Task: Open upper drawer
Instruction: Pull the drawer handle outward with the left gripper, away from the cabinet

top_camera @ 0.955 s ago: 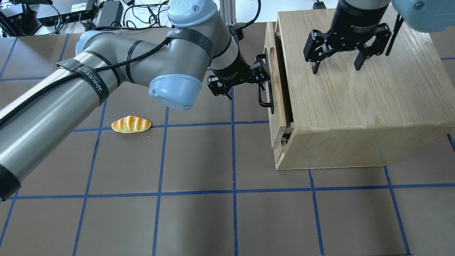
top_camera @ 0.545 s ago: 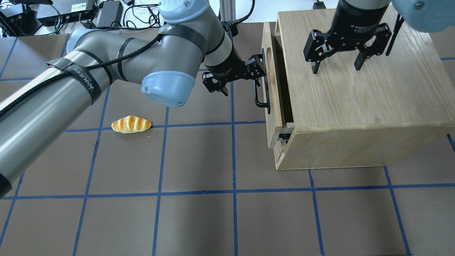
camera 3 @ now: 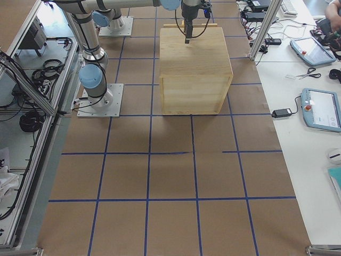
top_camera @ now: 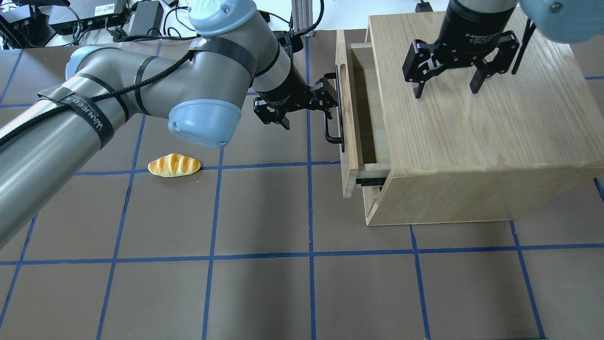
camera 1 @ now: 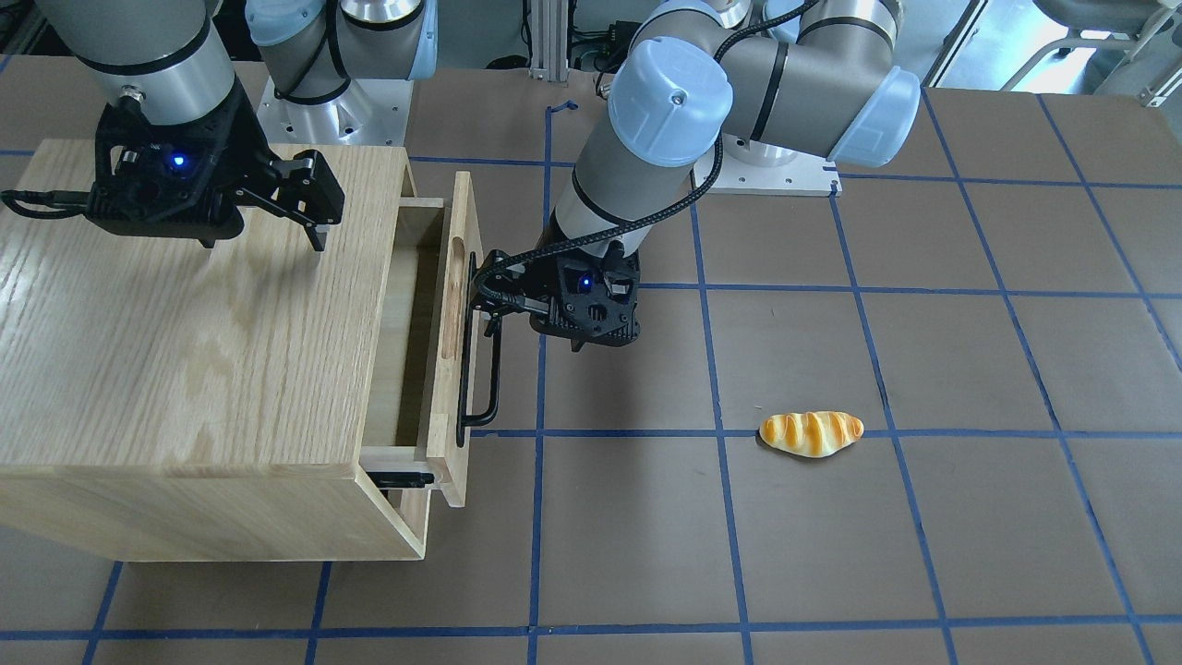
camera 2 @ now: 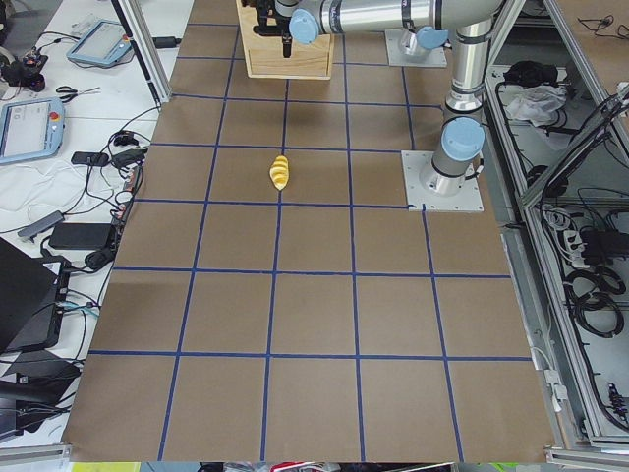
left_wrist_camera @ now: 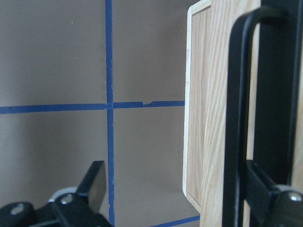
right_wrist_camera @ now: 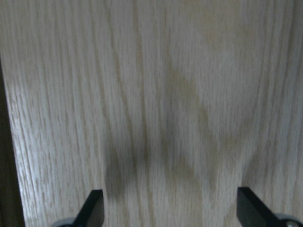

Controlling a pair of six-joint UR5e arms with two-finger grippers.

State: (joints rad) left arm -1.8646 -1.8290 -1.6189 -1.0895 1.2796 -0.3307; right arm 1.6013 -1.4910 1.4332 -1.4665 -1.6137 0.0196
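The upper drawer [top_camera: 348,118] is partly pulled out of the oak cabinet [top_camera: 472,141], and its pale inside [top_camera: 373,108] shows. Its black bar handle [top_camera: 330,127] runs along the front panel [camera 1: 452,323]. My left gripper [top_camera: 306,107] is open. One finger [left_wrist_camera: 262,187] is hooked behind the handle [left_wrist_camera: 236,118]; the other finger [left_wrist_camera: 94,182] hangs free over the table. My right gripper [top_camera: 447,89] is open, its fingertips [right_wrist_camera: 92,208] a little above the cabinet top.
A toy bread roll [top_camera: 174,165] lies on the brown mat left of the cabinet, but right of it in the front-facing view [camera 1: 811,433]. Blue tape lines grid the mat. Cables and power bricks [top_camera: 94,19] sit beyond the far edge.
My left gripper has moved left with the handle hooked, and the drawer has slid further out of the cabinet. The right gripper has not moved.
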